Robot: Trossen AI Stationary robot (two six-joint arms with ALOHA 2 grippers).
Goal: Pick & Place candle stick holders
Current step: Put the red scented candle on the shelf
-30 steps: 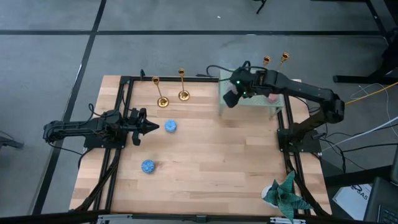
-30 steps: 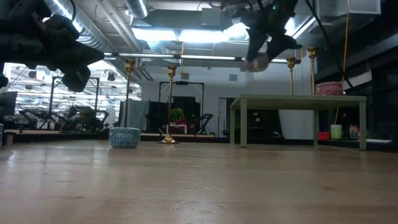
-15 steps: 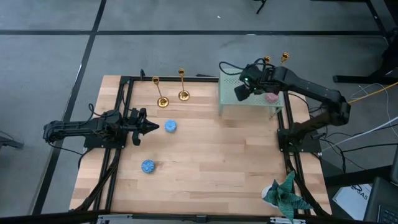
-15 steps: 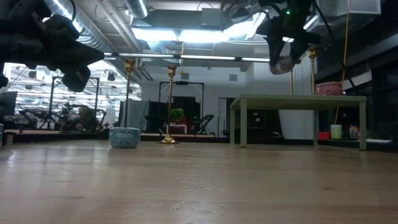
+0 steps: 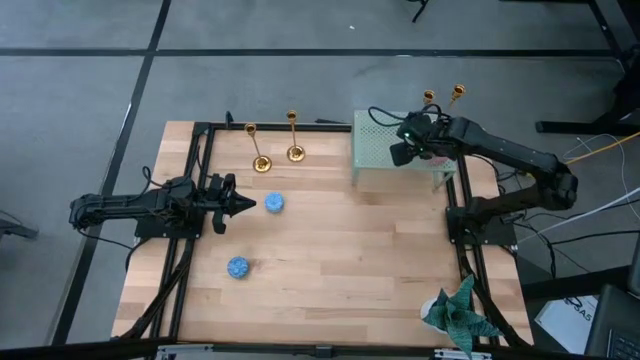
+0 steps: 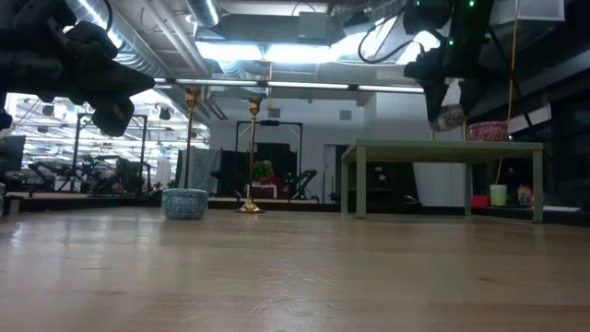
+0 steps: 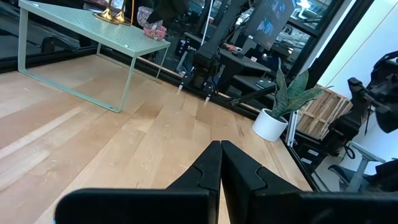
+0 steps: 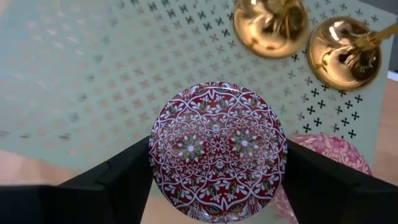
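Two gold candle stick holders (image 5: 258, 160) (image 5: 294, 152) stand on their round bases at the far side of the wooden table. Two more (image 5: 428, 97) (image 5: 457, 92) stand on the pale green perforated side table (image 5: 375, 160) at the far right; their bases (image 8: 270, 22) (image 8: 345, 46) show in the right wrist view. My right gripper (image 5: 402, 153) hovers over that side table, shut on a round red-patterned tin (image 8: 217, 149). My left gripper (image 5: 243, 205) waits shut at the table's left, touching nothing. My right gripper pinches the red-patterned tin between its two fingers, which sit on opposite sides of its round rim (image 8: 155, 155). The fingers (image 8: 118, 177) come from above, slanting down. The tin (image 6: 449, 115) hangs lifted clear above the green side table, its patterned face up toward the wrist.
A pink patterned tin (image 8: 329, 155) sits on the side table just beside the held tin. Two blue round tins (image 5: 273, 203) (image 5: 237, 267) lie on the wood at the left. A green leafy thing (image 5: 458, 312) stands at the near right corner.
My right gripper has carried the red tin toward the table's right edge and down, from the side table's left end to above its middle. It has rolled on the way. The tin stays clear of the side table.
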